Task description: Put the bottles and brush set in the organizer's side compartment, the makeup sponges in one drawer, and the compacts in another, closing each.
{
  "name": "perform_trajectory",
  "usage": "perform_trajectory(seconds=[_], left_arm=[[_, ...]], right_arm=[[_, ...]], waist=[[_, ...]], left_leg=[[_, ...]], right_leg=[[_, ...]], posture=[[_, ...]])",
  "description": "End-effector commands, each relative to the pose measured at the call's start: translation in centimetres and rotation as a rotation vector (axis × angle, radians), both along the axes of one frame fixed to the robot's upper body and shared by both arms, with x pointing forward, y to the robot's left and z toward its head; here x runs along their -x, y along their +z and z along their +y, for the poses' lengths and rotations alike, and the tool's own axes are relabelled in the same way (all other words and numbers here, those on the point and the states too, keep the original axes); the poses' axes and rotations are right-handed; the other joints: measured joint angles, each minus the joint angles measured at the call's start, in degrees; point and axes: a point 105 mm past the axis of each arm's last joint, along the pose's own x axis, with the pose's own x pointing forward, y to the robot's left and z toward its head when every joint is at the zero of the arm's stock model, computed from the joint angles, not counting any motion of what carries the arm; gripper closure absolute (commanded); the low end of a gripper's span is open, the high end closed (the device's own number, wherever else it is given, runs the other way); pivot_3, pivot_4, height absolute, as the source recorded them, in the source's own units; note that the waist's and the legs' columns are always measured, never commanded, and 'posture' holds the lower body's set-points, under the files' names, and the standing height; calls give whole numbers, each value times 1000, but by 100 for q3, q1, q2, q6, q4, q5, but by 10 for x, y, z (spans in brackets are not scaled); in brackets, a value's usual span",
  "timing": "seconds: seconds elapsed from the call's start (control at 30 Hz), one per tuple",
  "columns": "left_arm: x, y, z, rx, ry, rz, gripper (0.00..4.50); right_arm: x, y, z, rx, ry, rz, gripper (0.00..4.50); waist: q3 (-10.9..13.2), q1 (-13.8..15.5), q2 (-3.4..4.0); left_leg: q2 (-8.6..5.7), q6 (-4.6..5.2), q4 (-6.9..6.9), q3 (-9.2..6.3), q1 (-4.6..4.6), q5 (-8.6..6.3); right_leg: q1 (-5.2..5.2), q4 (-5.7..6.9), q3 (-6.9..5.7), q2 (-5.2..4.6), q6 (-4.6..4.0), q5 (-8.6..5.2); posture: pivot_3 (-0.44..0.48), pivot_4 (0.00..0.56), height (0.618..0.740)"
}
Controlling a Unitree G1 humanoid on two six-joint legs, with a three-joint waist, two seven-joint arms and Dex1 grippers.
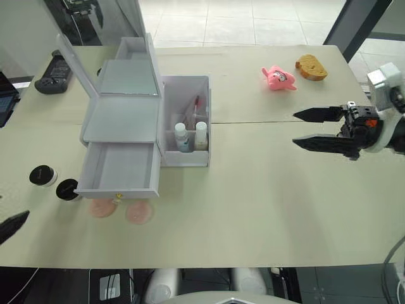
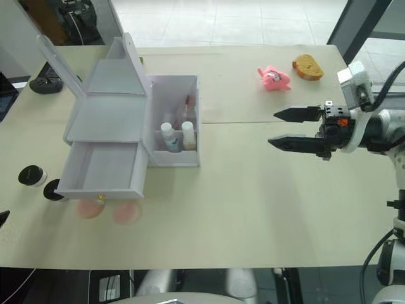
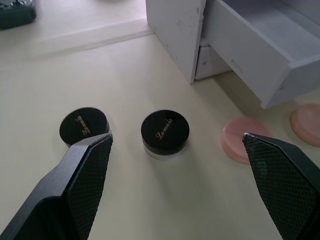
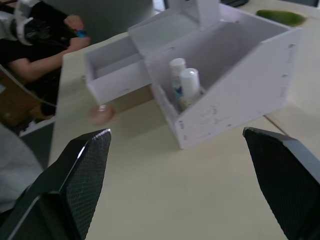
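The white organizer (image 1: 126,120) stands on the table's left half with its lid up and its upper drawer (image 1: 123,168) pulled out and empty. Two bottles (image 1: 191,135) and the brush set (image 1: 196,104) stand in the side compartment. Two pink makeup sponges (image 1: 101,208) (image 1: 139,213) lie on the table just in front of the drawer. Left of the drawer sit two black compacts (image 3: 165,131) (image 3: 83,125). My left gripper (image 3: 176,137) hovers open over them, holding nothing. My right gripper (image 1: 294,128) is open and empty, well to the right of the organizer.
A pink toy (image 1: 277,78) and an orange piece (image 1: 311,67) lie at the far right. A black controller (image 1: 54,71) sits at the far left. A person's arm (image 4: 35,50) shows beyond the table in the right wrist view.
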Motion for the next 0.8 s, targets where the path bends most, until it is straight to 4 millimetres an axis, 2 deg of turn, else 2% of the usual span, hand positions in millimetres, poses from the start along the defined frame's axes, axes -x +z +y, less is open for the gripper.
perform_trajectory(seconds=[0.03,0.23,0.33,0.47,0.67,0.8], left_arm=[[9,1,-16,-6,-50,33,7],[26,-12,-55,62,-99,75,7],[38,-25,-74,75,-122,93,7],[53,-37,-89,87,-139,135,7],[50,-49,-105,54,-112,104,7],[44,-66,-118,4,-104,99,7]], right_arm=[[12,15,15,37,119,-43,0],[10,30,32,72,195,-83,0],[9,34,38,79,224,-83,0],[6,38,41,108,248,-100,0],[8,44,42,140,296,-114,0],[7,43,45,163,296,-116,0]], waist=[[-1,51,-2],[0,78,-4],[2,82,-6],[3,97,-9],[4,143,-11],[4,160,-11]], left_leg=[[2,0,2,2,4,0],[7,-1,2,13,-1,-1],[6,-1,5,15,-6,-1],[8,-1,10,17,-7,-1],[6,0,22,19,-12,-2],[6,1,25,20,-14,-3]], right_leg=[[3,1,0,1,0,0],[-2,0,3,3,-3,2],[-3,-3,4,2,-4,2],[-2,-1,2,4,-4,2],[1,-3,1,3,-4,3],[1,-3,1,4,-5,3]], posture=[[0,150,740],[0,150,740],[0,150,740],[0,150,740],[0,150,740],[0,150,740]])
